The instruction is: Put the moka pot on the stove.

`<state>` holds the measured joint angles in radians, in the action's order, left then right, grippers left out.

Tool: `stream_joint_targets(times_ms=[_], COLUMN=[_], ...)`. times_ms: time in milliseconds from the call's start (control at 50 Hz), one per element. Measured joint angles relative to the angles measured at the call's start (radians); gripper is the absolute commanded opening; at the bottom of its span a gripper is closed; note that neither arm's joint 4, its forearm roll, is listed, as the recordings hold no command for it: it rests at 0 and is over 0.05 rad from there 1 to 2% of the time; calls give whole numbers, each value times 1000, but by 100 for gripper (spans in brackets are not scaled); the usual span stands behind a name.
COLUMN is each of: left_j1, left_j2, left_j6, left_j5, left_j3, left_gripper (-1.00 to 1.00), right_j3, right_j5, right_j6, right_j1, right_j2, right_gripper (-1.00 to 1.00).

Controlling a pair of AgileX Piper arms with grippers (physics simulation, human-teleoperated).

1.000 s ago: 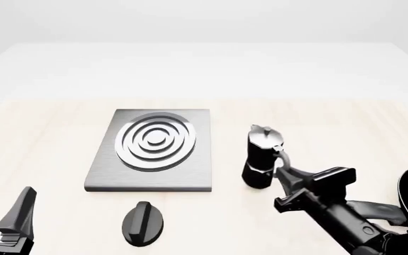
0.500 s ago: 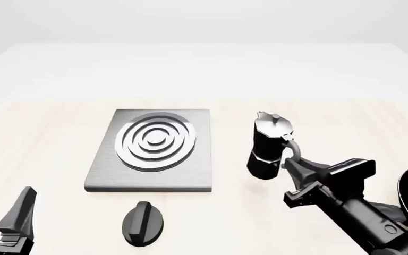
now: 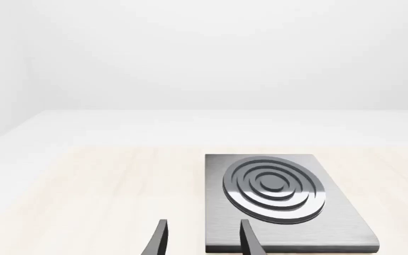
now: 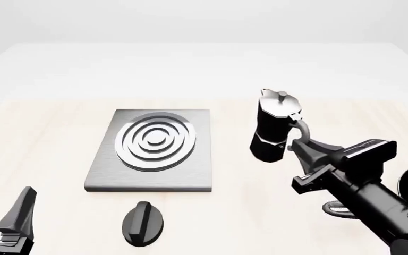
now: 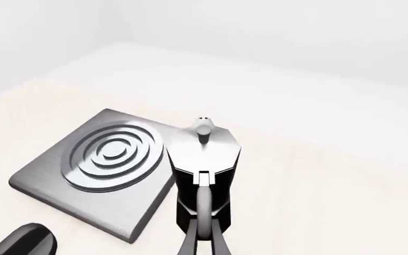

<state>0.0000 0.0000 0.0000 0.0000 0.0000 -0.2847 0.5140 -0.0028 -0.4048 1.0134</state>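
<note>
Black moka pot (image 4: 273, 127) hangs above the pale surface (image 4: 41, 138), right gripper (image 4: 294, 144) pinching its handle, right of the stove (image 4: 151, 151); left gripper (image 4: 2, 210) spread.

Bright even light, faint shadows, sharp renders

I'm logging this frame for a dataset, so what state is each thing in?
Black faceted moka pot with silver lid: lid shut, held by its handle, apparently lifted off the table.
Grey square stove plate: flat, nothing on it.
Black oval knob: lying on the table.
Right gripper: shut on the handle.
Left gripper: open, holding nothing.
</note>
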Motion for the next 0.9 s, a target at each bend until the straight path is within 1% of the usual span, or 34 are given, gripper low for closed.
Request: stream_joint_targets(times_ms=[180, 340, 900], left_j1=[0, 0, 0], left_j2=[0, 0, 0], left_j6=[0, 0, 0], left_j5=[0, 0, 0], left_j3=[0, 0, 0], left_gripper=[100, 100, 100], right_j3=[-48, -86, -213], right_j5=[-63, -95, -91], right_j6=[-17, -28, -38], right_j1=[-6, -15, -49], right_j2=[-40, -53, 40], right_gripper=[-100, -100, -100])
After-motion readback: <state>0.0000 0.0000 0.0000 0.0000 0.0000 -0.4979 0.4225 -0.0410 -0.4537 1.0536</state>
